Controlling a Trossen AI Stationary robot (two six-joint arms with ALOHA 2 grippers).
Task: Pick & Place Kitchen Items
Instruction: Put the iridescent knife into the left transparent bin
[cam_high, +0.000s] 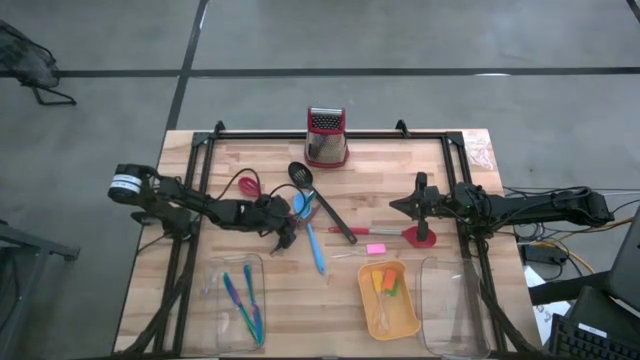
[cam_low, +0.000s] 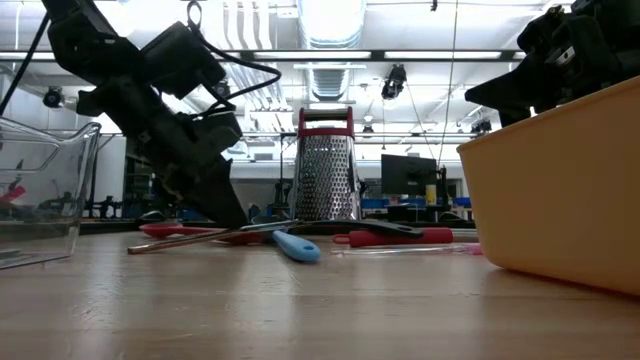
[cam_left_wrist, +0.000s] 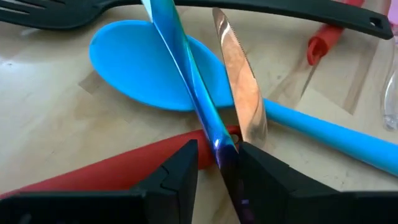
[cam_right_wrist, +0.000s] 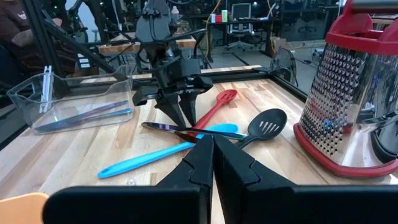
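My left gripper (cam_left_wrist: 225, 155) is low over the table's middle, also in the high view (cam_high: 285, 224), part open around a thin iridescent blue stick (cam_left_wrist: 186, 68). A copper serrated knife blade (cam_left_wrist: 241, 87) lies right beside the stick. Under them lie a blue spoon (cam_high: 313, 240), a red spoon (cam_high: 248, 185) and a black slotted spoon (cam_high: 322, 205). My right gripper (cam_right_wrist: 212, 155) is shut and empty; it hovers above a red spatula (cam_high: 412, 236) at the right (cam_high: 421, 204). A pink piece (cam_high: 375, 248) lies on the wood. My left gripper has the iridescent stick near one end (cam_left_wrist: 219, 144) between its two open fingers. The fingers come slanting down from the table's left. The stick runs out ahead of the fingers over the blue spoon's bowl (cam_left_wrist: 143, 68). Whether the copper blade is also between the fingers, I cannot tell.
A metal grater (cam_high: 326, 137) with a red top stands at the far middle. A clear tray (cam_high: 215, 275) at the near left holds blue and green sticks. An orange tray (cam_high: 405, 320) with small pieces and a clear tray (cam_high: 455, 305) stand at the near right.
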